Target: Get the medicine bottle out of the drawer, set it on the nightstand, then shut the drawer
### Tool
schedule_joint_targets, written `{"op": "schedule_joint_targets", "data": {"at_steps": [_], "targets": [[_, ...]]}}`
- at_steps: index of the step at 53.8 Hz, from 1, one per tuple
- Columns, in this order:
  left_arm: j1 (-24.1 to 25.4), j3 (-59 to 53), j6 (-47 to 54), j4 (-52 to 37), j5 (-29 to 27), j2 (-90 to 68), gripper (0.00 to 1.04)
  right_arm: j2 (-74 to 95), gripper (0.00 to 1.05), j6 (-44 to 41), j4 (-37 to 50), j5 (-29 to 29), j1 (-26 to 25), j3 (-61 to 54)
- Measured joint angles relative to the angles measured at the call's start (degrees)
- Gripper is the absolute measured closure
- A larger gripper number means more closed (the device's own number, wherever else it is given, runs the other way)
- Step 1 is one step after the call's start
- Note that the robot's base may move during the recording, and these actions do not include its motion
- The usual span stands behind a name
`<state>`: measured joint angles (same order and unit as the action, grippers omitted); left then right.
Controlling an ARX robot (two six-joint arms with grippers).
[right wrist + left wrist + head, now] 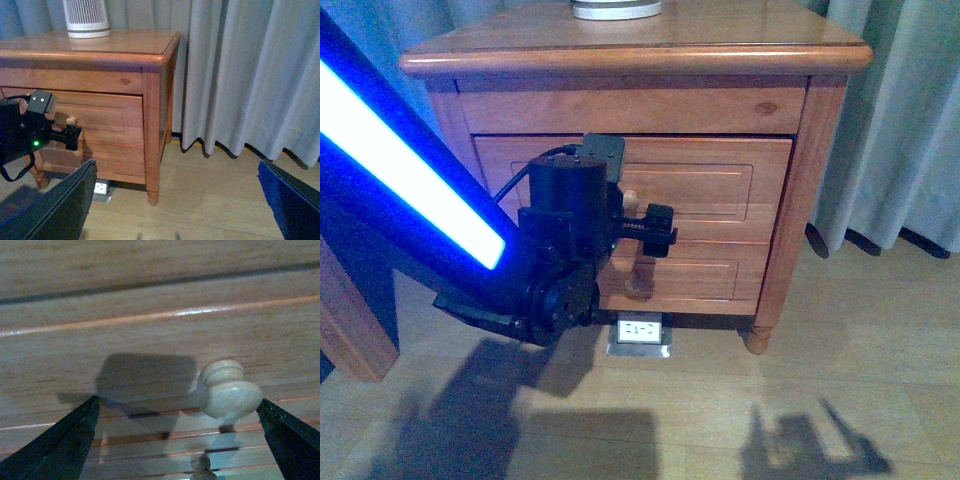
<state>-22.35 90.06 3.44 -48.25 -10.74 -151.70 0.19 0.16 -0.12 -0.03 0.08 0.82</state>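
The left arm is matte black and boxy, with a glowing blue-white strip, a looping black cable, perhaps a green light; the left gripper is black.

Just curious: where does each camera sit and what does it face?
Front: on the body, facing the honey-brown wooden nightstand; left arm, left pincer show.
Left wrist: close on the round wooden knob between its open fingers.
Right wrist: facing nightstand and grey curtain, over the open right pincer.
Front and right wrist share the left pincer.
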Motion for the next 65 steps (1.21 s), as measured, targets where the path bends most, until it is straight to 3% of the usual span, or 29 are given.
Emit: {"op": "schedule_joint_targets", "data": {"at_steps": [65], "targets": [[0.0,-3.1,-1.3,-2.0,0.4,4.5,0.07,0.0,0.07,0.0,0.0,0.0,0.0,0.0]]}}
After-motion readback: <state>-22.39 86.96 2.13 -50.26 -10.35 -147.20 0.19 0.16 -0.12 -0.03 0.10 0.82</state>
